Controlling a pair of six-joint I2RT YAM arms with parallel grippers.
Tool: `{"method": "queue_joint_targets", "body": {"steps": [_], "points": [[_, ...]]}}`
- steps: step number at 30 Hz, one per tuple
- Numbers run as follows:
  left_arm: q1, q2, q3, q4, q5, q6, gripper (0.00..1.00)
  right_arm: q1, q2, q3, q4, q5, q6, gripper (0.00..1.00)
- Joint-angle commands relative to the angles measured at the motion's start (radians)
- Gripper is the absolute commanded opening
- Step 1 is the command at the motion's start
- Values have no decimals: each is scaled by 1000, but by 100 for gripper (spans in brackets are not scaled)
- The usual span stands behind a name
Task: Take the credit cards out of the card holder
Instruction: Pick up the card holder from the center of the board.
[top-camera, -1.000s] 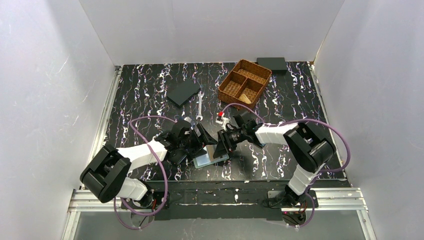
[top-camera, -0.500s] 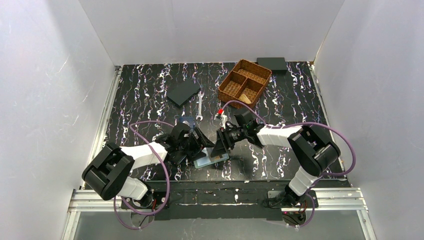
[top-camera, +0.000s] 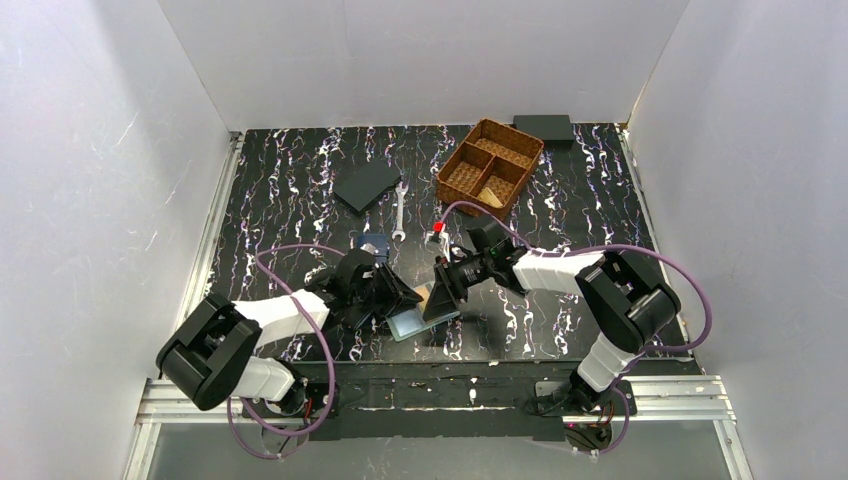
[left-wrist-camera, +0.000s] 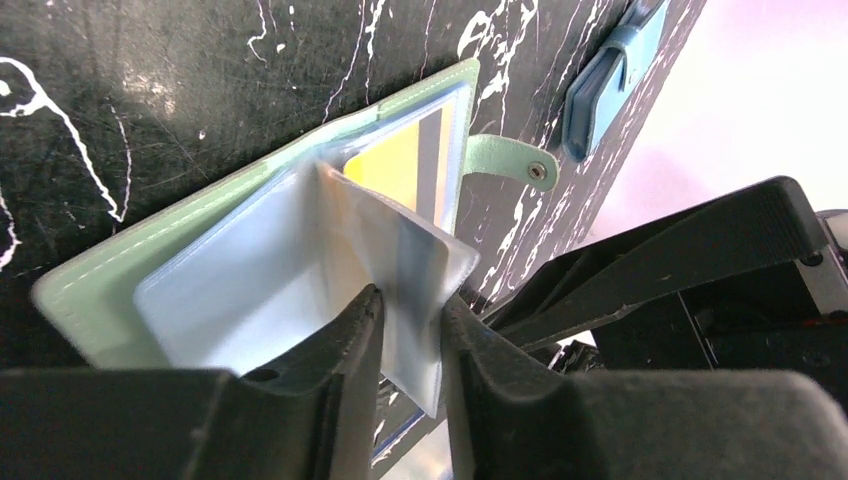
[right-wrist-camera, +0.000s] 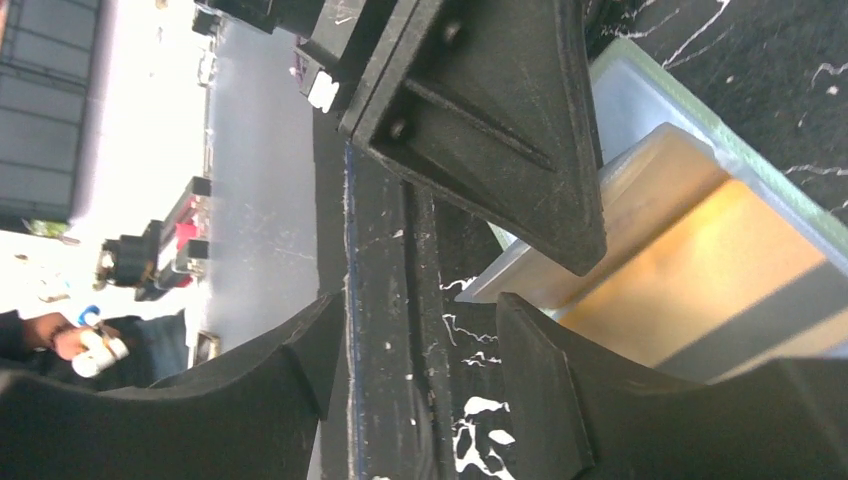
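Observation:
The mint-green card holder (left-wrist-camera: 90, 290) lies open on the table, its snap tab (left-wrist-camera: 505, 160) pointing away. A tan-golden credit card (left-wrist-camera: 395, 170) with a grey stripe sits in a clear sleeve. My left gripper (left-wrist-camera: 410, 310) is shut on an upright clear sleeve leaf that shows a grey stripe inside. From above, the card holder (top-camera: 415, 324) lies between the left gripper (top-camera: 405, 298) and the right gripper (top-camera: 437, 298). My right gripper (right-wrist-camera: 420, 330) is open with only table between its fingers, just beside the holder's edge (right-wrist-camera: 700, 105) and the golden card (right-wrist-camera: 690, 270). No dark card shows.
A navy wallet (top-camera: 373, 243) lies just behind the left gripper. Further back are a wrench (top-camera: 399, 210), a brown divided basket (top-camera: 490, 165) and a black box (top-camera: 543, 126). A small red-topped item (top-camera: 440, 232) is part of the right arm.
My left gripper has closed from wide open onto the sleeve leaf. The right gripper opened a little wider and rose slightly.

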Motion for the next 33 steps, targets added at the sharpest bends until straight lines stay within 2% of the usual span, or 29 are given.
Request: {"method": "queue_joint_targets", "body": {"steps": [1, 7, 12, 18, 21, 23, 25, 27, 28, 33], "points": [[10, -24, -40, -58, -28, 48, 18, -14, -1, 68, -141, -54, -212, 67], [15, -70, -67, -77, -17, 135, 0, -65, 9, 92, -202, -126, -282, 68], [15, -58, -42, -78, 39, 307, 0, -81, -1, 102, -284, -56, -392, 68], [15, 14, 38, -77, 104, 459, 0, -83, 36, 119, -321, -12, -405, 68], [16, 63, 74, -78, 119, 465, 0, -82, 39, 119, -322, 6, -405, 67], [18, 103, 90, -78, 132, 446, 8, -83, 40, 122, -327, 24, -404, 67], [18, 136, 101, -75, 146, 436, 8, -85, 43, 124, -333, 48, -402, 67], [18, 151, 103, -65, 154, 431, 7, -91, 49, 126, -338, 69, -400, 67], [18, 151, 102, -59, 156, 433, 0, -93, 54, 127, -340, 78, -397, 67], [25, 117, 89, -38, 164, 472, 0, -107, 53, 130, -342, 72, -391, 67]]}}
